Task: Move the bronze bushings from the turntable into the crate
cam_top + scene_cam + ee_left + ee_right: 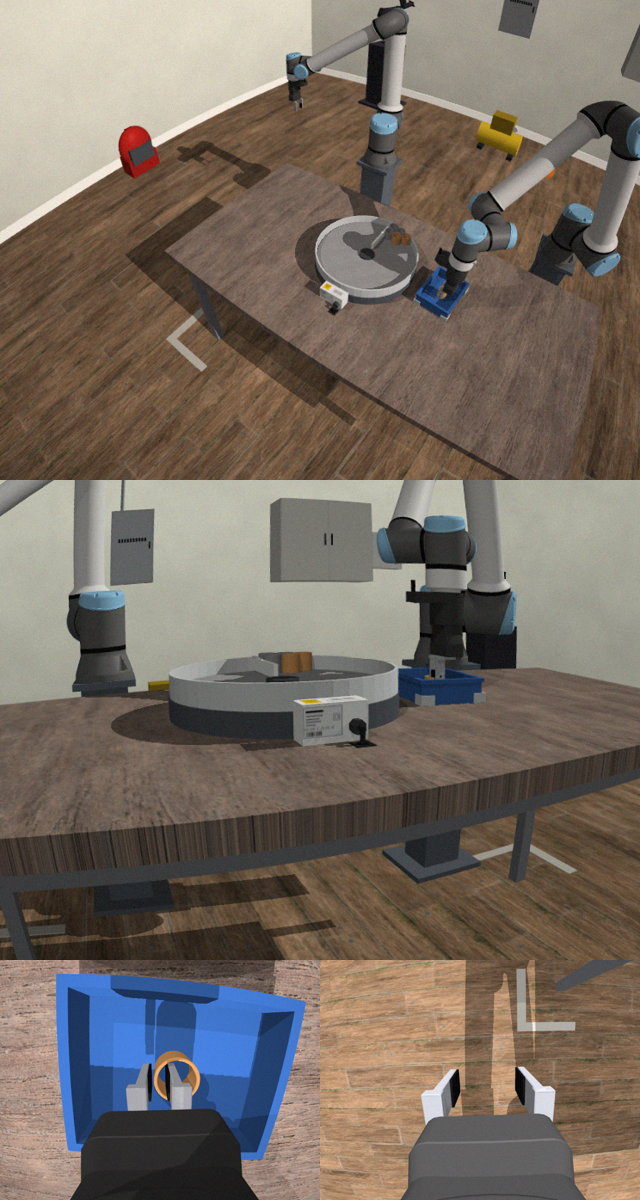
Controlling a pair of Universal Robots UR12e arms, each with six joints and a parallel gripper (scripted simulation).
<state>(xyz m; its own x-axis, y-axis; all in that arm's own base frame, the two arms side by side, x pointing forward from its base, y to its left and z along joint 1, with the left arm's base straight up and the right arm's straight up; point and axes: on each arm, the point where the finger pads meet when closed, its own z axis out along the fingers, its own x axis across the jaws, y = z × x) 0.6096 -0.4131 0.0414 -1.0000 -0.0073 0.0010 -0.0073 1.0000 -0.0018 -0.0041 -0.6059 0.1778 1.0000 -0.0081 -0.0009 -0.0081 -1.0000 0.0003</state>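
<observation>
The blue crate [432, 306] [452, 694] [64, 1063] sits level between its pale corner guides [424, 700]. A bronze bushing [173, 1055] [427, 677] stands upright inside it. My left gripper [443, 293] [436, 675] [158, 1075] reaches into the crate, partly open, one finger inside the ring and one outside; gaps show beside the ring wall. On the turntable [351, 273] [232, 694] two bronze bushings [400, 238] [290, 662] stand beside grey steel bushings [396, 227] [268, 655], partly hidden behind them. My right gripper [298, 106] [487, 1079] is open and empty, away from the table.
A thin divider bar [380, 236] [266, 665] stands on the turntable near the bushings. The turntable's raised wall lies between them and the crate. A white box [334, 294] [330, 722] with a black knob stands against the turntable's front.
</observation>
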